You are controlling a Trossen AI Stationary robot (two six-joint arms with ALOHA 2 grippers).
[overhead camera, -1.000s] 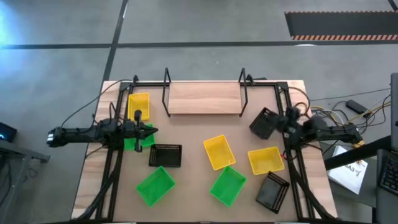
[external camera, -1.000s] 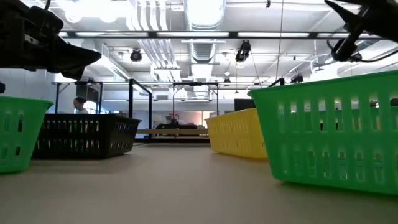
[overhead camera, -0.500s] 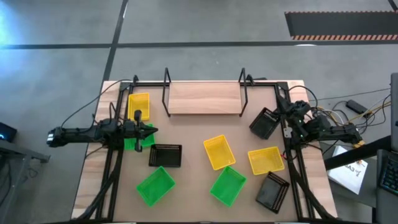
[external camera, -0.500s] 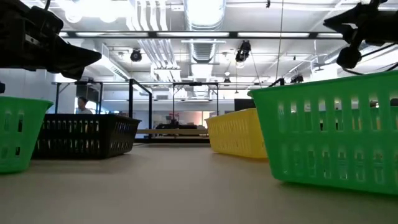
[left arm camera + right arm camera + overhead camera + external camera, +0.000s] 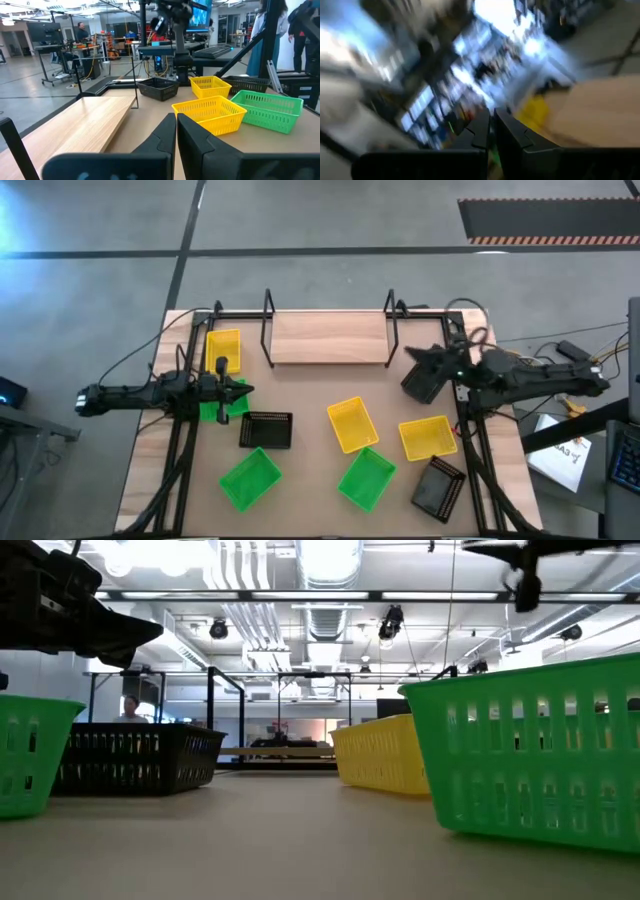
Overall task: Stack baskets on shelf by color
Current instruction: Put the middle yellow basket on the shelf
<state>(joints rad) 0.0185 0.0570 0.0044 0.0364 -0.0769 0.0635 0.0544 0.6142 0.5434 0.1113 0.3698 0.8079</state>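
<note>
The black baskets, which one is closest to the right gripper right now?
The black basket at the shelf's right end, directly under the right gripper. The other two black baskets lie farther off: one near the table's middle left, one at the front right.

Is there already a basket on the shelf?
No, in the high view the shelf board is bare, and all baskets lie on the table.

The shelf (image 5: 328, 337) lies at the table's (image 5: 300, 480) far edge, with baskets (image 5: 352, 424) scattered before it.
</note>
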